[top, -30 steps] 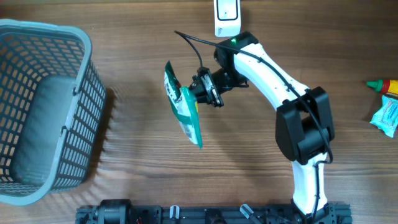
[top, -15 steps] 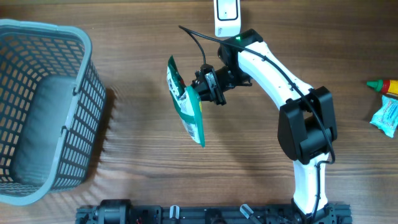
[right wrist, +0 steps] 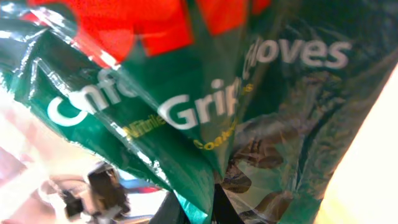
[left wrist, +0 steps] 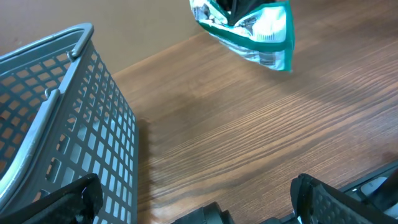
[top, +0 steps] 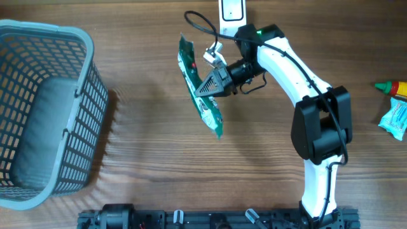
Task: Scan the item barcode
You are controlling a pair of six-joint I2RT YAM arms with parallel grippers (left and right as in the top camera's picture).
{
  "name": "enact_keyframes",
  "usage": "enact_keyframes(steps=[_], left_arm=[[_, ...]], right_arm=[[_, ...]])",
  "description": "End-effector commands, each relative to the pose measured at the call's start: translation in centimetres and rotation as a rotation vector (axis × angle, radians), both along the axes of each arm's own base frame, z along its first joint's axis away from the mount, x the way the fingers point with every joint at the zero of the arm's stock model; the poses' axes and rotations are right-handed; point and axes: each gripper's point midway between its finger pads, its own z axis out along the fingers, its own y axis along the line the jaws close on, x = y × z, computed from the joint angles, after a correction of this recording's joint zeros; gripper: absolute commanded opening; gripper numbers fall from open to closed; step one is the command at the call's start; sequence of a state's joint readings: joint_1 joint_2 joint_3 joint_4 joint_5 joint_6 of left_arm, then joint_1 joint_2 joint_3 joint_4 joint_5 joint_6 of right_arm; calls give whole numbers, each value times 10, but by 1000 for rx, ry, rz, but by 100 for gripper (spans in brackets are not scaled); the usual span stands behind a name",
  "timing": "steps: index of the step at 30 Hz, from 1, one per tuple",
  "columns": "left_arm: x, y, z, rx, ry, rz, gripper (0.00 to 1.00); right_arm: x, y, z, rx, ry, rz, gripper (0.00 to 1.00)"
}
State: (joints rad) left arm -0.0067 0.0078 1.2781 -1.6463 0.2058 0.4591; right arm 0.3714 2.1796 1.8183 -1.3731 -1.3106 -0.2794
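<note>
The item is a green plastic packet of gloves (top: 201, 92) with red and white print, hanging above the table with its long edge up. My right gripper (top: 215, 81) is shut on its right side. In the right wrist view the packet (right wrist: 186, 93) fills the frame and its film is pinched between the dark fingers (right wrist: 181, 210). No barcode shows in any view. The white scanner (top: 232, 15) stands at the table's far edge, just beyond the packet's top. My left gripper (left wrist: 199, 200) is open with nothing between its fingers. It looks over the table towards the packet (left wrist: 255, 28).
A large grey plastic basket (top: 38, 108) stands at the left, and its wall (left wrist: 62, 124) is close to my left gripper. A small red and yellow bottle (top: 391, 88) and a pale blue packet (top: 394, 119) lie at the right edge.
My right gripper has carried the packet down and to the right, closer to the scanner, and has turned at the wrist. The left gripper stays open.
</note>
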Motion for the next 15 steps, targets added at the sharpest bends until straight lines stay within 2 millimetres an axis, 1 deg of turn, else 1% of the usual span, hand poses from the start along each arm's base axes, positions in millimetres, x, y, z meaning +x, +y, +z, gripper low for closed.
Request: enact_keyframes(steps=[1,3,4,5,7,8,9,10,11,12,15], left_arm=[[0,0,0,6,-6,-2,100],[0,0,0,6,-6,-3,100],[0,0,0,6,-6,-3,100],[0,0,0,6,-6,-3,100],[0,0,0,6,-6,-3,100],[0,0,1,6,-7,-3,100],[0,0,0,6,-6,-3,100],[0,0,0,6,-6,-3,100],[0,0,0,6,-6,-3,100],[0,0,0,6,-6,-2,100],[0,0,0,6,-6,-3,100]], right_arm=[[-6,12,38,354,-315,49,4],[-9,21,35,444,-311,50,4],[-11,24,30,464,-299,55,4],[-15,31,17,446,-263,74,4],[-18,42,-18,283,-182,88,4],[-16,47,-38,160,-140,69,4],[-16,51,-52,55,-61,38,4],[-21,56,-45,111,-39,57,4],[-28,60,-31,225,-49,98,4],[-37,63,-12,388,-91,169,4],[-45,73,-17,397,-107,207,5]])
